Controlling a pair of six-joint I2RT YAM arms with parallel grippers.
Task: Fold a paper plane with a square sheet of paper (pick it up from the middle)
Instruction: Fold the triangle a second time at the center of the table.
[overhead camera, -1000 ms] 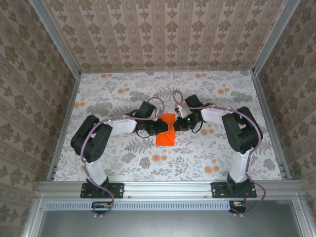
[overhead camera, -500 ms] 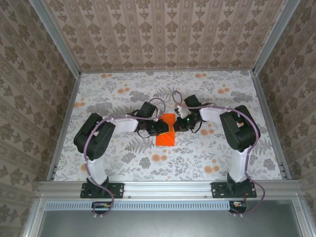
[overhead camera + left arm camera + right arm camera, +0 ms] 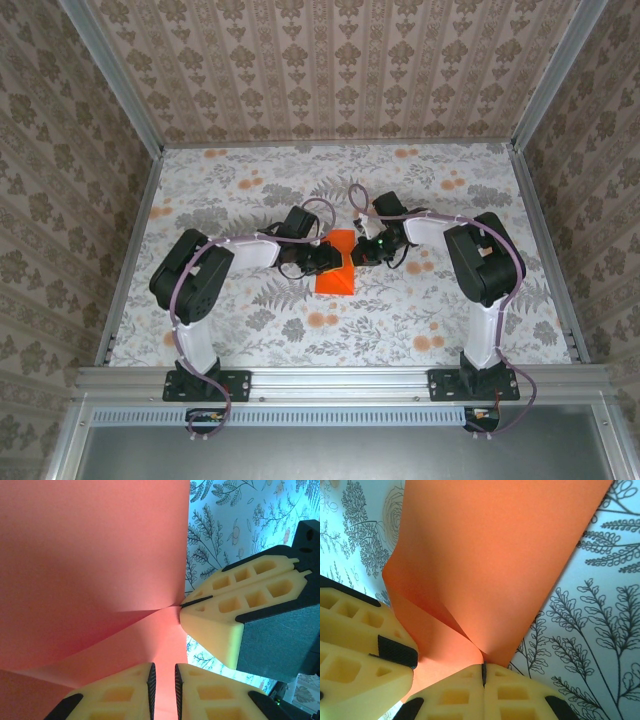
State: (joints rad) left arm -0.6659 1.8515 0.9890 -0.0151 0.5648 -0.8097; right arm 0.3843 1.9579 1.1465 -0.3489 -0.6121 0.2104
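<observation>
Roughly mid-frame in the top view, the paper [image 3: 335,278] sits on the tabletop [image 3: 230,190], bright orange. Both claws meet over its middle. L claw [image 3: 326,258] comes in from the left and R claw [image 3: 358,250] from the right, tips just beside each other.

L wrist view: L claw [image 3: 165,669] is at bottom centre, jaws nearly together w/ only a narrow slit btwn the yellow tips. Orange paper shows through that slit, but L claw isn't pinching the sheet. The paper takes up the left and centre of the frame, w/ fold lines converging at centre-right. R claw [image 3: 183,605] enters there from the right, jaws fully closed on the paper's edge. Leaf-print tabletop shows at upper right.

R wrist view: R claw [image 3: 483,669] is at bottom centre, jaws pressed shut w/ no gap, clamping a pinched-up point of paper. The sheet fans from there toward the top of the frame, w/ a fold ridge running up-left. L claw [image 3: 409,656] is at lower left, on the paper's lower-left part, tips just beside the R claw's.

Can't tell how many layers are in R claw's grip, or how much of the sheet is off the tabletop.
</observation>
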